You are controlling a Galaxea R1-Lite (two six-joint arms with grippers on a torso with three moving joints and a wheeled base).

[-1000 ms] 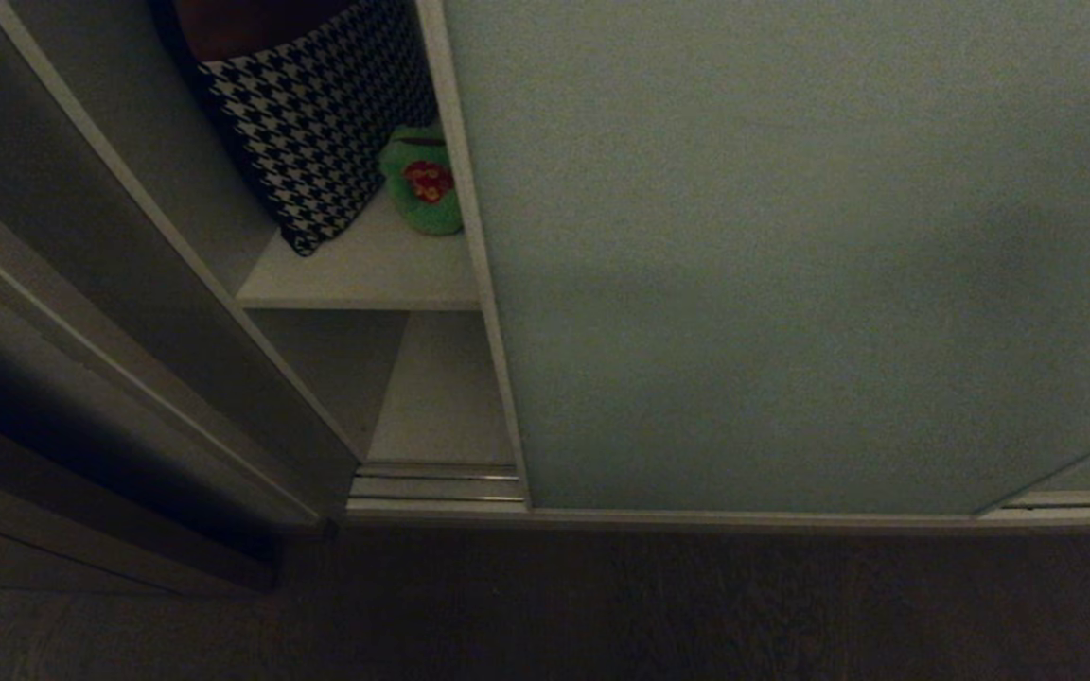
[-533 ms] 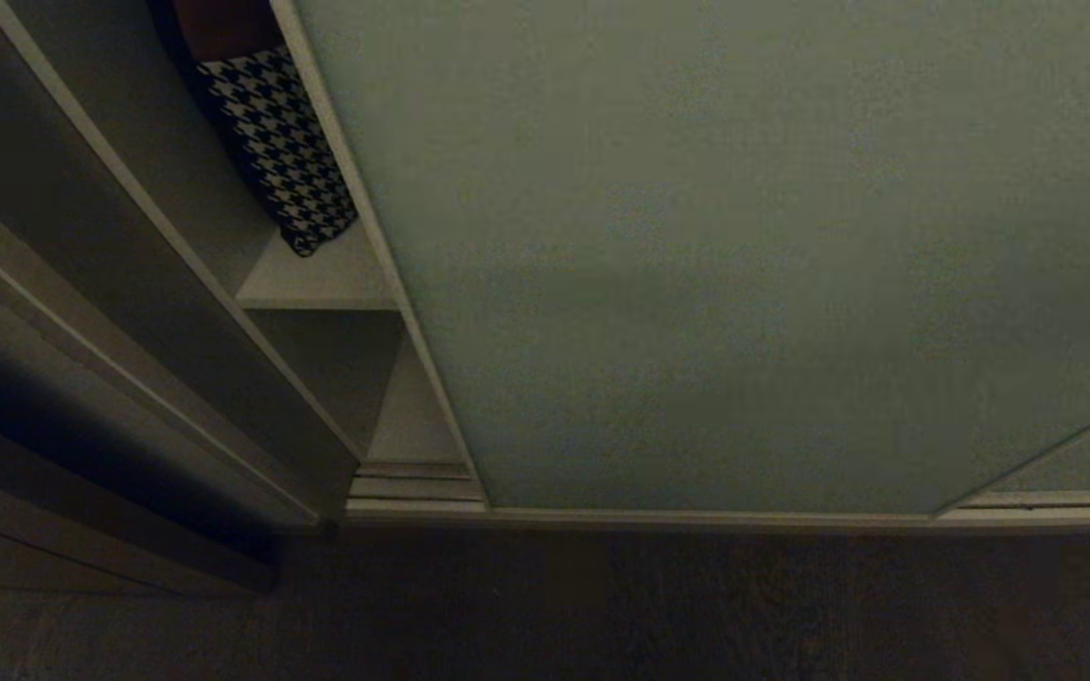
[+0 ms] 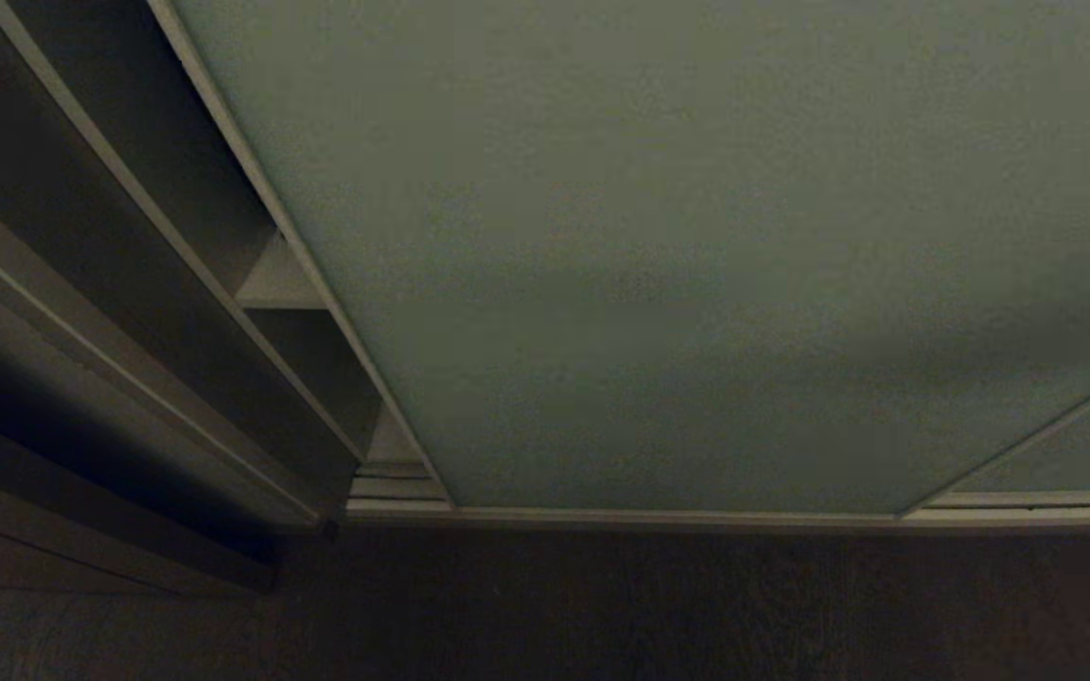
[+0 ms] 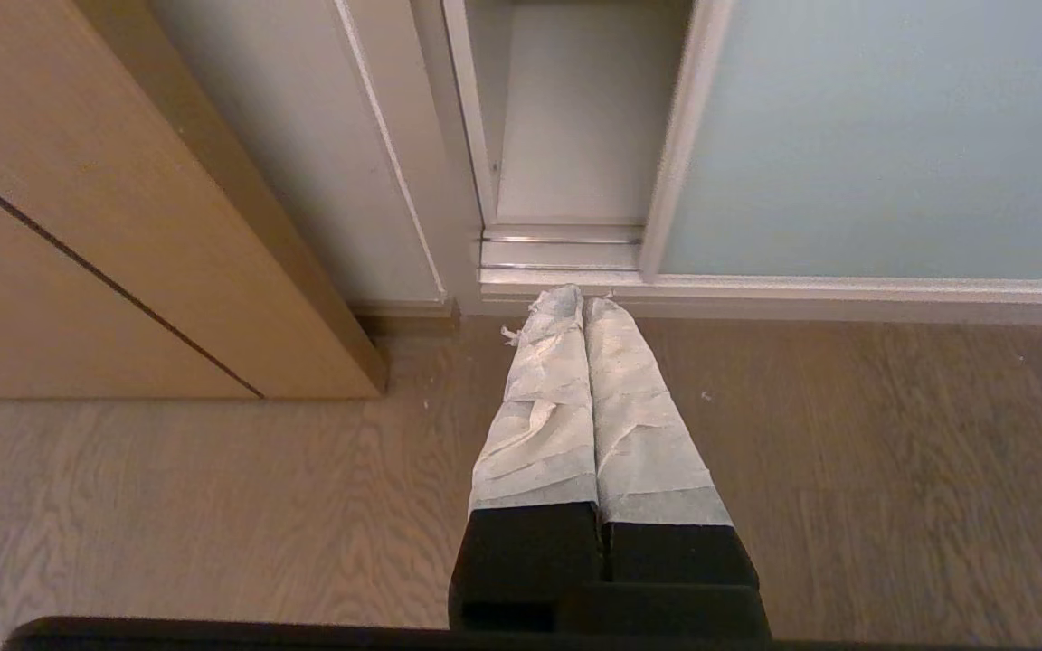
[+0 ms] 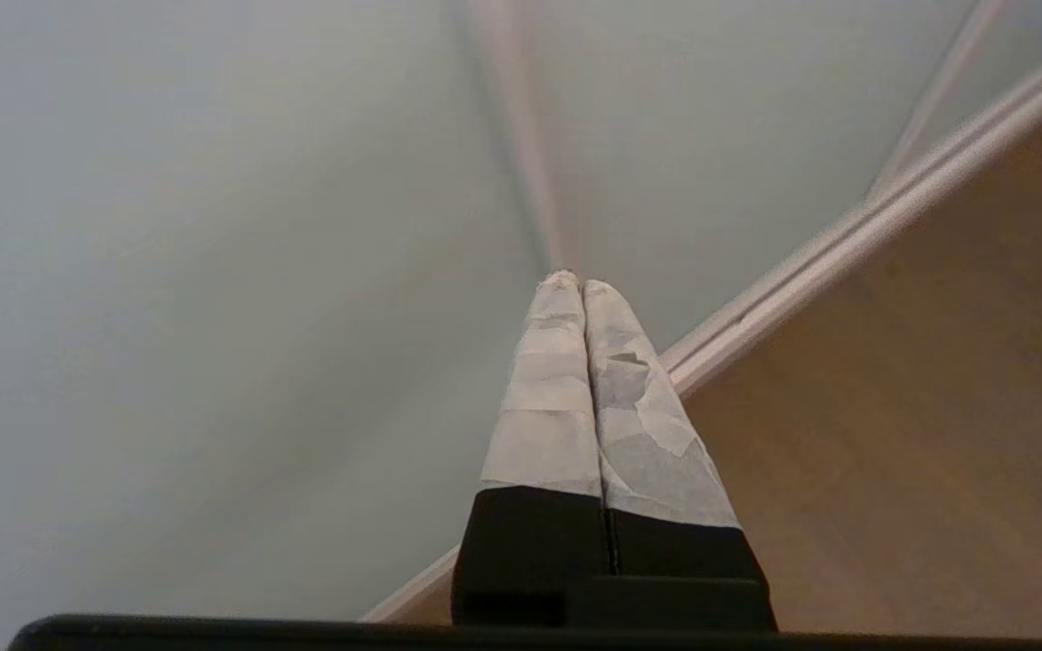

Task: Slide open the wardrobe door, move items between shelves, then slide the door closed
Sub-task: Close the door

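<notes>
Matte pale grey-green sliding wardrobe door (image 3: 659,246) nearly closed; narrow gap exposes white shelves (image 3: 275,284). Left gripper (image 4: 582,303) and right gripper (image 5: 573,282): jaws pressed together, empty.

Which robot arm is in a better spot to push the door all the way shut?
Probably the right. The right gripper points at the sliding wardrobe door, fingers together. The left gripper hangs low over the floor, near the remaining gap.

Wood-grain floor (image 4: 213,506) across the lower frame of the left wrist view, light brown wooden panel (image 4: 78,208) with a dark seam at upper left, metal floor track (image 4: 562,253) at centre, dark floor (image 3: 602,605) along the head view's bottom.
</notes>
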